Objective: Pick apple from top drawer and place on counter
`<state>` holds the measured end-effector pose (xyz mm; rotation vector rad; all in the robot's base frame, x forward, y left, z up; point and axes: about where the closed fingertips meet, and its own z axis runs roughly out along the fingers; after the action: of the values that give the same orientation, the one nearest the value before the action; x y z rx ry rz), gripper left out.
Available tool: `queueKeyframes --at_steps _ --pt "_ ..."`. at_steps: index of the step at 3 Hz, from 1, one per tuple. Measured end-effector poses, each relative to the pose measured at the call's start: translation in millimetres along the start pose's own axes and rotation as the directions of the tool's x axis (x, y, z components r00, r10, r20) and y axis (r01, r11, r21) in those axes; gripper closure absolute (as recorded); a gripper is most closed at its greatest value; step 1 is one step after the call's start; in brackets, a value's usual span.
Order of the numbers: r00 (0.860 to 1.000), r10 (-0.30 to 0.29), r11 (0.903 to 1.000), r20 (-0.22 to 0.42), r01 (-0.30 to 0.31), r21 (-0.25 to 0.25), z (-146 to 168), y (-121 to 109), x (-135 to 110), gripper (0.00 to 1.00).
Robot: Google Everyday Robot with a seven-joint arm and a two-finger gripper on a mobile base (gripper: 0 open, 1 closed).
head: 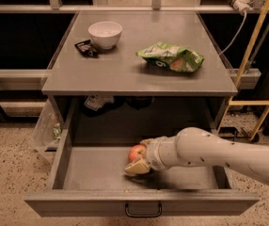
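Pincer (140, 156) down inside the open top drawer (83, 206), at the end of a white arm (209, 152) that comes in from the right, below the counter's front edge. It sits right at the apple (135, 151); I cannot tell whether it is gripping the fruit or only standing around it.

From the camera view, the apple is small and round, red-orange with a paler yellowish patch on its upper side. It lies on the grey drawer floor, roughly under the middle of the counter's front edge, towards the front of the drawer. The drawer is pulled well out, and its flat front panel carries a small dark handle (143, 211).

On the counter (125, 74), a white bowl (105, 33) stands near the back left corner, with a small dark packet (86, 48) just beside it on the side of the left edge. A green snack bag (171, 58) lies flat nearer the right edge, well apart from the bowl
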<state>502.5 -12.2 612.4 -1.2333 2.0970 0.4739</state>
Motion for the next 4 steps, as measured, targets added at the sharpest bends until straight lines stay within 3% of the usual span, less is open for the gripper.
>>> queueKeyframes --at_steps 2,3,4 --pt "1.0 0.006 0.9999 -0.007 -0.006 0.012 -12 -3 7 0.83" --pt "0.999 -0.02 0.9998 0.037 0.02 0.009 -29 -2 -12 1.0" --pt "0.994 -0.063 0.998 0.094 0.062 0.01 -42 -2 -41 1.0"
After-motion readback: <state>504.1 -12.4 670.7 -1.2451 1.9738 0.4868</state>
